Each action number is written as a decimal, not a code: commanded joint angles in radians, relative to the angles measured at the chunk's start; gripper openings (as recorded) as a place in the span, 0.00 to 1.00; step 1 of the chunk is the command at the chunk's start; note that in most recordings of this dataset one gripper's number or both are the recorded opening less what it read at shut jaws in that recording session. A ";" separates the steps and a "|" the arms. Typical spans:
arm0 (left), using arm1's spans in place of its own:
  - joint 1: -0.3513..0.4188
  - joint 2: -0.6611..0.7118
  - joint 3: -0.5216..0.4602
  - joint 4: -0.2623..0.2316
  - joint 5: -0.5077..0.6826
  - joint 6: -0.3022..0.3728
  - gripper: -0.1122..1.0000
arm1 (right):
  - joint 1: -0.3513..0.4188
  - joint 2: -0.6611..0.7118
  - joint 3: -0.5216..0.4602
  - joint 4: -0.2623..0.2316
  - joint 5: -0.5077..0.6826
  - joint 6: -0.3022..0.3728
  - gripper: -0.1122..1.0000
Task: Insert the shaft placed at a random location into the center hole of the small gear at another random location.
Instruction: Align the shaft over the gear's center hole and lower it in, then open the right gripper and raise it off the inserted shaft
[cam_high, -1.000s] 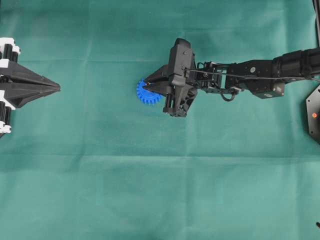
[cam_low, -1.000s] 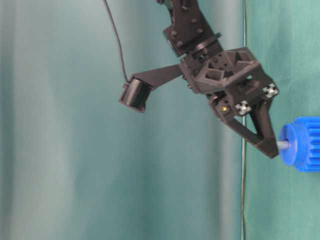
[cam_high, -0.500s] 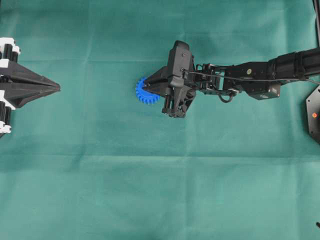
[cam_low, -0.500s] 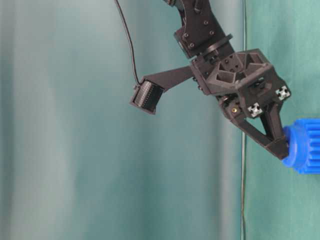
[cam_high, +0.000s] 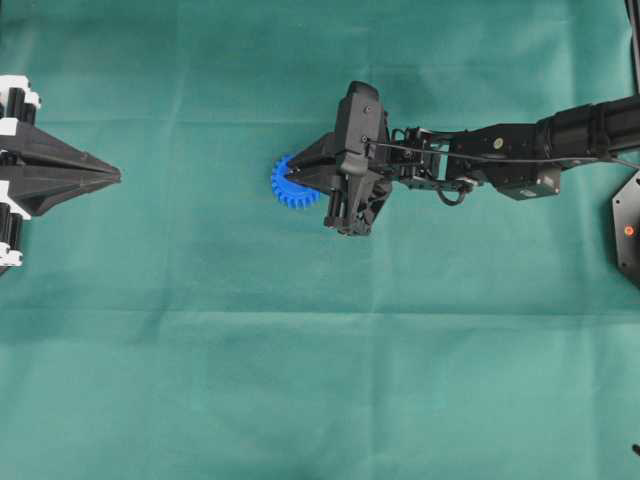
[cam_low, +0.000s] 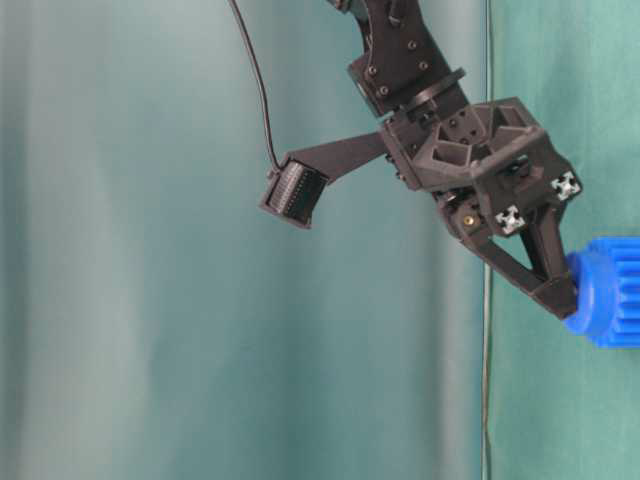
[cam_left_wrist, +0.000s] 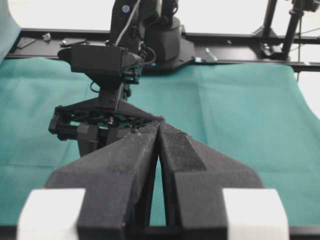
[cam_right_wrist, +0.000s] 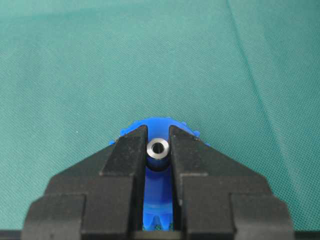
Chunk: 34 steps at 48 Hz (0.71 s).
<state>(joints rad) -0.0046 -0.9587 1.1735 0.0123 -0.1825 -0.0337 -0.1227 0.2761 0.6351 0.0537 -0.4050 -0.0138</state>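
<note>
Right wrist view: the right pincer (cam_right_wrist: 159, 150), nearly closed on the shaft (cam_right_wrist: 159, 148), holds it end-on seated in the small gear (cam_right_wrist: 157, 197).

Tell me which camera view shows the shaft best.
The right wrist view: the shaft shows its shiny round end between the right pincer fingers, seated in the small gear. In the overhead and table-level views the pincer hides it; the left wrist view shows none.

No readable text, label or number anywhere.
</note>
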 joint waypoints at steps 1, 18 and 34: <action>-0.002 0.006 -0.020 0.003 -0.008 -0.002 0.10 | 0.002 -0.012 -0.006 0.003 -0.005 0.011 0.22; -0.002 0.006 -0.018 0.003 -0.006 -0.002 0.10 | 0.002 -0.051 -0.006 0.005 0.000 0.012 0.82; -0.002 0.006 -0.018 0.003 -0.006 -0.002 0.10 | 0.002 -0.141 -0.003 0.005 0.061 0.008 0.85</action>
<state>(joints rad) -0.0046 -0.9587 1.1750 0.0138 -0.1825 -0.0337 -0.1227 0.1871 0.6427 0.0552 -0.3590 -0.0138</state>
